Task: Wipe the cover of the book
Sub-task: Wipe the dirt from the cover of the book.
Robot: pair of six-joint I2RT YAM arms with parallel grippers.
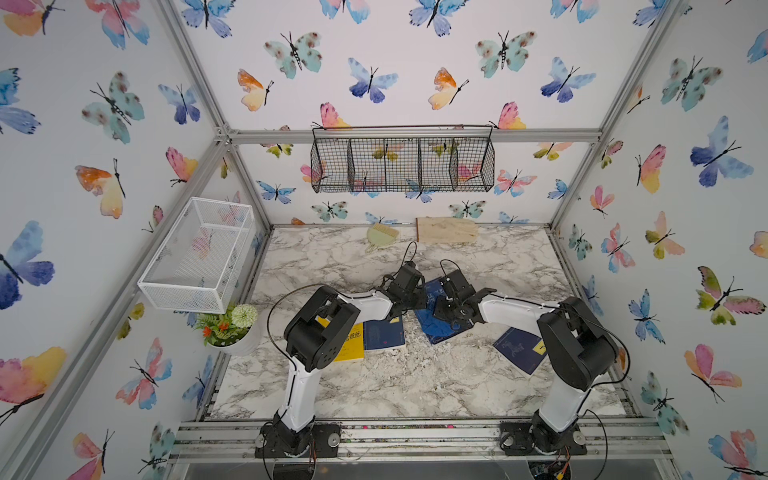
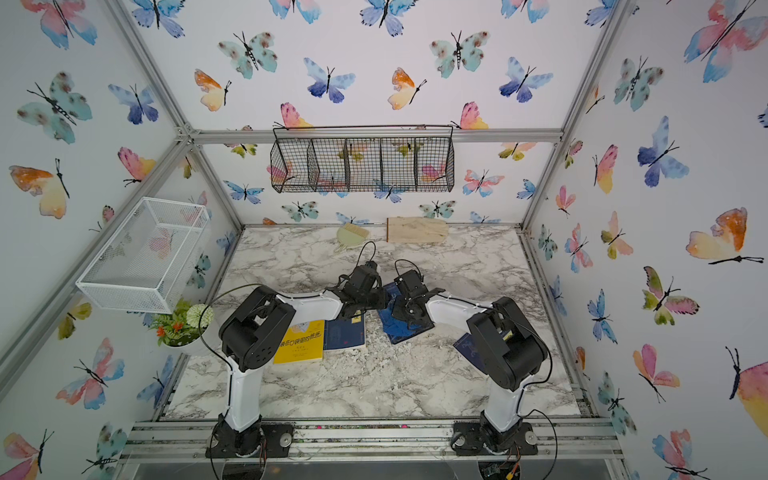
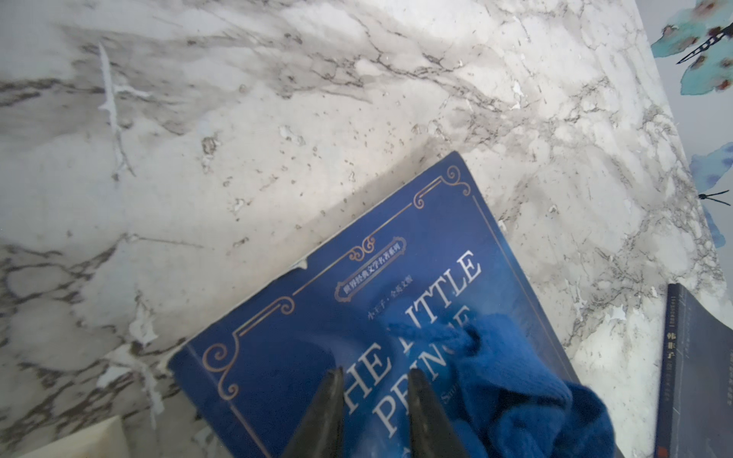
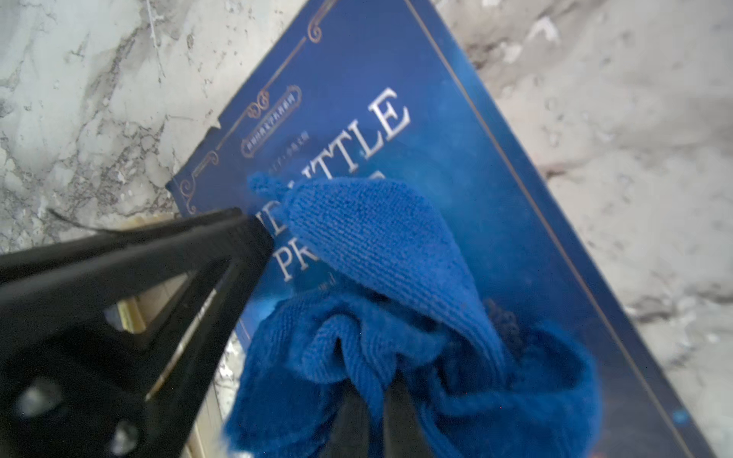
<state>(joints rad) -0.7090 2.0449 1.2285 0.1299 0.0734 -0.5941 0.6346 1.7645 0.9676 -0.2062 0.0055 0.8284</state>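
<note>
The right claw (image 4: 375,390) is clamped tight on a bunched blue cloth (image 4: 380,238). The marble desk (image 1: 395,386) bears the blue book (image 3: 277,357) at its middle, with the cloth lying on the cover. The left claw (image 3: 375,376), slightly parted and empty, rests its tips on that cover.

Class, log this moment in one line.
right gripper: shut on blue microfibre cloth; cloth: on dark blue paperback book; left gripper: open, at book
</note>
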